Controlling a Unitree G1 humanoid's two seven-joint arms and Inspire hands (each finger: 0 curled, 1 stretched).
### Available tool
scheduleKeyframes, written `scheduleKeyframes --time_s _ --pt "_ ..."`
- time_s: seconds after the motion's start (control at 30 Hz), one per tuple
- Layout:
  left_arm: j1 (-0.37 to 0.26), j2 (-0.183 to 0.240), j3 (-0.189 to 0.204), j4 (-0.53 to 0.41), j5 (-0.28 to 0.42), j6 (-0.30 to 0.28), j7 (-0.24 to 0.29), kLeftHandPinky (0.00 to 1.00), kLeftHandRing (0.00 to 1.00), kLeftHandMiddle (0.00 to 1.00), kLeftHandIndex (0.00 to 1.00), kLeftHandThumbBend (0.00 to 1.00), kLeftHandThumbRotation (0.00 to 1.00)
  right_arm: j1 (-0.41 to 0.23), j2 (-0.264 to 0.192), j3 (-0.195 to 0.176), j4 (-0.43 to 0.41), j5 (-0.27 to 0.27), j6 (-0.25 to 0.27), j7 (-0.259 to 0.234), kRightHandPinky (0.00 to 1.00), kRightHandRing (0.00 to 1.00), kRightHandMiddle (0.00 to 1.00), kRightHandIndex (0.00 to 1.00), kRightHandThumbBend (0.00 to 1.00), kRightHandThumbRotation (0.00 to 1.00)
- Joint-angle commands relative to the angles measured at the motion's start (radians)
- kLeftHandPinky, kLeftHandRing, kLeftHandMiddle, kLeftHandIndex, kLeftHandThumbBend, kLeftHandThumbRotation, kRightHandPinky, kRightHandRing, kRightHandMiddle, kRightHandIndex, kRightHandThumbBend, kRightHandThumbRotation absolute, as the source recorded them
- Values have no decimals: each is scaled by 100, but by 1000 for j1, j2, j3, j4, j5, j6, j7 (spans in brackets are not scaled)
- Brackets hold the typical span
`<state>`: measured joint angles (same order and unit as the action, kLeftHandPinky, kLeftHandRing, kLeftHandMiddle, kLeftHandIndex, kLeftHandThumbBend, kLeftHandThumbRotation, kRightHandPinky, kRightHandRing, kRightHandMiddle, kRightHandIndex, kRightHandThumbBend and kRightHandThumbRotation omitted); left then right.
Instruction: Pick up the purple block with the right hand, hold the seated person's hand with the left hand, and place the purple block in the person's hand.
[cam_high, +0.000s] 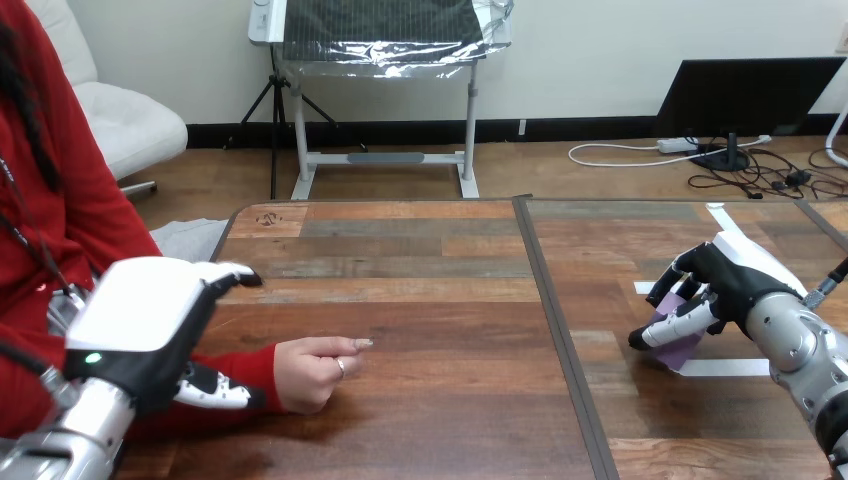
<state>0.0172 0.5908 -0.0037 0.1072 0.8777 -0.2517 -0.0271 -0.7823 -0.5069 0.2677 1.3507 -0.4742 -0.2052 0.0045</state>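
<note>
Right hand (738, 282) curled round the purple block (684, 349), near the table's (400, 250) right edge.
Left hand (140, 320) over the person's sleeve near the left edge, just behind the person's hand (315, 372); it is open and empty.

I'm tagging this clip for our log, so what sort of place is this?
Probably a robot handover test bench: a wooden table marked with white tape, the right hand curled round a purple block, and a person's hand resting on the table.
</note>
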Motion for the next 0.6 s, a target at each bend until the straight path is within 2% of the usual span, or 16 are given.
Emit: scheduleKeyframes --time_s 0.0,0.17,0.3,0.57 --pt "-103 35 -29 19 -39 14 -58 74 78 80 78 100 26 -83 -3 -3 -38 -1 -26 -23 41 45 50 52 82 0" --pt "-123 44 -45 29 -59 18 -101 73 78 79 78 100 25 -83 -5 0 -38 -5 -32 -27 41 45 50 51 82 0" --pt "-144 44 -60 35 -81 39 -159 73 78 79 78 100 25 -84 -9 1 -38 -7 -35 -22 41 45 50 51 83 0" --pt "-170 44 -87 45 -84 75 -197 72 77 78 77 100 24 -86 -11 2 -37 -8 -29 -20 41 44 50 51 83 0"
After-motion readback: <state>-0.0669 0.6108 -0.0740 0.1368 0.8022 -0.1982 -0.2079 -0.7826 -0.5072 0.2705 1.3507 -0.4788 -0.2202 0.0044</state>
